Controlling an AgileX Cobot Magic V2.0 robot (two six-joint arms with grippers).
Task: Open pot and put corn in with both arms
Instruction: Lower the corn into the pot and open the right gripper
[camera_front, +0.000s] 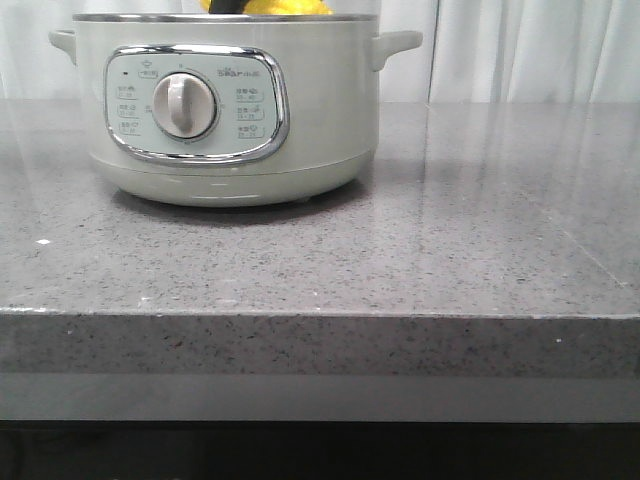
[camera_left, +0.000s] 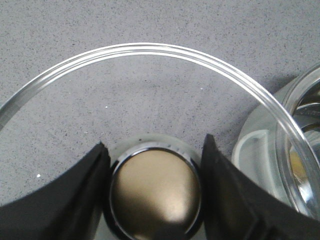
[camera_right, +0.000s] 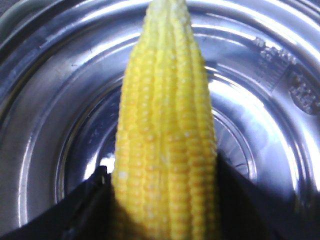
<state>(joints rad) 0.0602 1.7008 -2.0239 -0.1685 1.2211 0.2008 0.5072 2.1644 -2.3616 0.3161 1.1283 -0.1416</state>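
Note:
The pale grey-green pot (camera_front: 230, 110) stands at the back left of the counter without its lid. Over its rim the yellow corn (camera_front: 285, 7) shows, with a dark bit of my right gripper (camera_front: 228, 5) beside it. In the right wrist view my right gripper (camera_right: 164, 170) is shut on the corn (camera_right: 167, 125), which points down into the pot's shiny steel bowl (camera_right: 260, 125). My left gripper (camera_left: 155, 142) is shut on the lid's brassy knob (camera_left: 155, 192). It holds the glass lid (camera_left: 145, 50) over the counter beside the pot (camera_left: 255, 150).
A grey speckled stone counter (camera_front: 420, 240) stretches right of the pot, and its front edge (camera_front: 320, 315) runs across the view. White curtains (camera_front: 520, 50) hang behind. The pot's dial (camera_front: 185, 105) faces the camera.

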